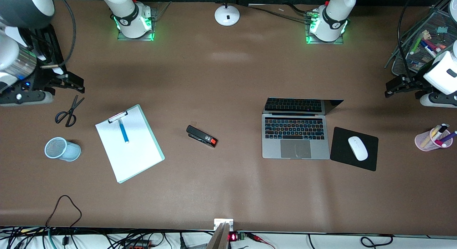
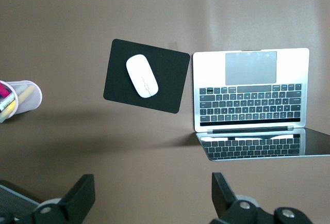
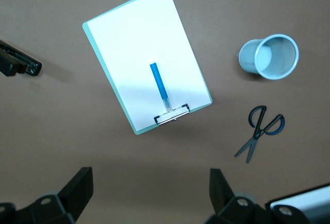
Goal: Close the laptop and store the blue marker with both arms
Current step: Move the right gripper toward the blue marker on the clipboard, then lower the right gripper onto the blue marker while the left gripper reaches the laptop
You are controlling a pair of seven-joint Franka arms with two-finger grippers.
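The silver-grey laptop [image 1: 295, 138] [image 2: 251, 87] stands open on the table, its keys lit and its dark screen [image 1: 301, 105] raised. The blue marker [image 1: 123, 131] [image 3: 159, 85] lies on the white sheet of a clipboard [image 1: 135, 156] [image 3: 129, 33], its white end by the clip. My left gripper [image 1: 391, 89] [image 2: 153, 195] hangs open and empty over bare table toward the left arm's end, apart from the laptop. My right gripper [image 1: 76, 85] [image 3: 151, 190] hangs open and empty over bare table by the scissors, apart from the clipboard.
A light-blue mesh cup [image 1: 62, 149] [image 3: 269, 56] stands upright beside the clipboard. Black scissors [image 1: 68, 111], a black stapler [image 1: 201, 135], a black mouse pad [image 1: 341, 152] with a white mouse [image 1: 357, 148], a pink cup of markers [image 1: 432, 138] and a mesh rack [image 1: 425, 38] are around.
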